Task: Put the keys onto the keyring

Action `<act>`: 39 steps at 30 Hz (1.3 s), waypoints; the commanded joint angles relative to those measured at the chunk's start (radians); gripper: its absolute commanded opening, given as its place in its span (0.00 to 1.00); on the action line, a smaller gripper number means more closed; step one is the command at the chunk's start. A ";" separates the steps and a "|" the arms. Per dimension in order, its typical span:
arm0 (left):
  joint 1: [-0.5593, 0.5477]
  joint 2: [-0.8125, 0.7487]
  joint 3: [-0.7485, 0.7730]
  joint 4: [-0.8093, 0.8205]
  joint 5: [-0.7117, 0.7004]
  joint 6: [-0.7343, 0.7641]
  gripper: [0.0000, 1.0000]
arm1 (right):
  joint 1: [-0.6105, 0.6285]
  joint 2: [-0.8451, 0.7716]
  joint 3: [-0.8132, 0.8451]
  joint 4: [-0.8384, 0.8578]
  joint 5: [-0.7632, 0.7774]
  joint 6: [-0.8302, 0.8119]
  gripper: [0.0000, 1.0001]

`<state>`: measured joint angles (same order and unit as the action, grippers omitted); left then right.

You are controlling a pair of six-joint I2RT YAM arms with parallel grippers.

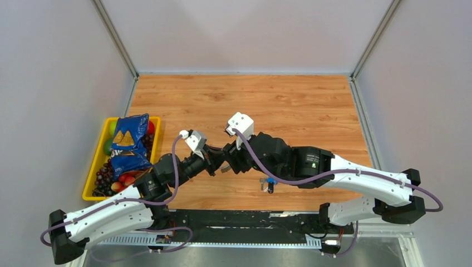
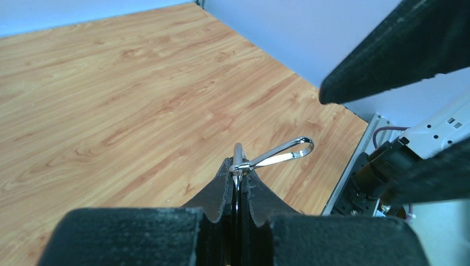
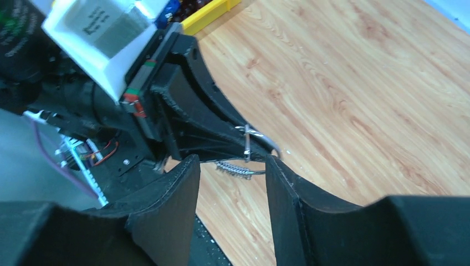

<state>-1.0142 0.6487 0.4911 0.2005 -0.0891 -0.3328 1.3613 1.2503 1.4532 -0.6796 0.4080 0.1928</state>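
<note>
My left gripper (image 2: 238, 169) is shut on the keyring (image 2: 238, 151), which stands edge-on between the pads, and a silver loop (image 2: 284, 152) sticks out from it to the right. In the right wrist view the same keyring (image 3: 247, 142) shows at the left fingertips, with a small coiled piece (image 3: 235, 168) hanging under it. My right gripper (image 3: 230, 173) is open just in front of it, with nothing between its fingers. From above, both grippers (image 1: 214, 164) (image 1: 231, 158) meet over the table's near middle. The keys (image 1: 270, 182), one blue-headed, lie on the wood under the right arm.
A yellow bin (image 1: 90, 186) at the left holds a blue snack bag (image 1: 129, 142), grapes and other fruit. A black strip (image 1: 245, 218) runs along the near table edge. Grey walls close in the wooden table (image 1: 289, 105) on three sides.
</note>
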 commanded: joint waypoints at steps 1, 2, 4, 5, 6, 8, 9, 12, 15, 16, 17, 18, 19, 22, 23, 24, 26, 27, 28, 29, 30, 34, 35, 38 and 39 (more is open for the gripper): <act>-0.003 -0.032 0.063 -0.047 -0.004 -0.044 0.00 | 0.008 0.019 0.041 0.052 0.127 -0.033 0.50; -0.003 -0.039 0.068 -0.059 0.001 -0.048 0.00 | 0.009 0.023 0.043 0.052 0.136 -0.032 0.50; -0.003 -0.048 0.075 -0.074 0.009 -0.052 0.00 | 0.009 0.036 0.050 0.052 0.143 -0.032 0.49; -0.003 -0.052 0.076 -0.076 0.014 -0.051 0.00 | 0.009 0.041 0.055 0.052 0.145 -0.031 0.48; -0.004 -0.055 0.076 -0.075 0.020 -0.050 0.00 | 0.009 0.048 0.062 0.051 0.139 -0.032 0.47; -0.003 -0.062 0.076 -0.075 0.025 -0.050 0.00 | 0.009 0.060 0.075 0.052 0.135 -0.029 0.46; -0.003 -0.065 0.076 -0.079 0.026 -0.050 0.00 | 0.009 0.063 0.082 0.052 0.127 -0.026 0.45; -0.003 -0.066 0.075 -0.086 0.028 -0.049 0.00 | 0.009 0.072 0.097 0.054 0.107 -0.020 0.41; -0.004 -0.069 0.072 -0.087 0.028 -0.051 0.00 | 0.009 0.076 0.105 0.054 0.093 -0.013 0.35; -0.003 -0.071 0.071 -0.087 0.027 -0.051 0.00 | 0.009 0.077 0.105 0.054 0.092 -0.010 0.33; -0.003 -0.074 0.071 -0.088 0.026 -0.051 0.00 | 0.009 0.077 0.105 0.054 0.090 -0.009 0.33; -0.004 -0.075 0.070 -0.088 0.026 -0.050 0.00 | 0.009 0.076 0.105 0.053 0.089 -0.007 0.32; -0.003 -0.076 0.071 -0.088 0.026 -0.049 0.00 | 0.009 0.075 0.103 0.051 0.089 -0.005 0.32; -0.003 -0.079 0.076 -0.093 0.025 -0.046 0.00 | 0.010 0.072 0.098 0.045 0.080 0.005 0.32; -0.003 -0.079 0.079 -0.095 0.024 -0.045 0.00 | 0.009 0.072 0.097 0.043 0.076 0.007 0.32; -0.003 -0.080 0.079 -0.096 0.024 -0.045 0.00 | 0.009 0.073 0.095 0.039 0.076 0.009 0.32; -0.003 -0.081 0.081 -0.100 0.023 -0.045 0.00 | 0.009 0.076 0.095 0.033 0.076 0.009 0.31; -0.004 -0.082 0.082 -0.102 0.024 -0.047 0.00 | 0.009 0.077 0.096 0.031 0.075 0.010 0.31; -0.003 -0.083 0.083 -0.103 0.024 -0.048 0.00 | 0.009 0.077 0.098 0.028 0.071 0.013 0.31; -0.004 -0.084 0.084 -0.103 0.024 -0.049 0.00 | 0.009 0.077 0.098 0.026 0.061 0.013 0.31; -0.003 -0.087 0.085 -0.103 0.023 -0.049 0.00 | 0.009 0.079 0.099 0.022 0.053 0.013 0.31; -0.004 -0.093 0.088 -0.109 0.021 -0.048 0.00 | 0.009 0.080 0.102 0.005 0.042 0.021 0.31; -0.004 -0.095 0.090 -0.111 0.020 -0.048 0.00 | 0.009 0.080 0.100 0.001 0.041 0.023 0.31; -0.003 -0.097 0.093 -0.113 0.021 -0.050 0.00 | 0.009 0.077 0.096 -0.007 0.036 0.031 0.30; -0.003 -0.098 0.095 -0.114 0.023 -0.051 0.00 | 0.009 0.076 0.095 -0.009 0.036 0.032 0.30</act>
<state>-1.0142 0.5640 0.5377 0.0654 -0.0765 -0.3737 1.3651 1.3254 1.5196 -0.6842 0.4576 0.2020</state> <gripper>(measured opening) 0.068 0.302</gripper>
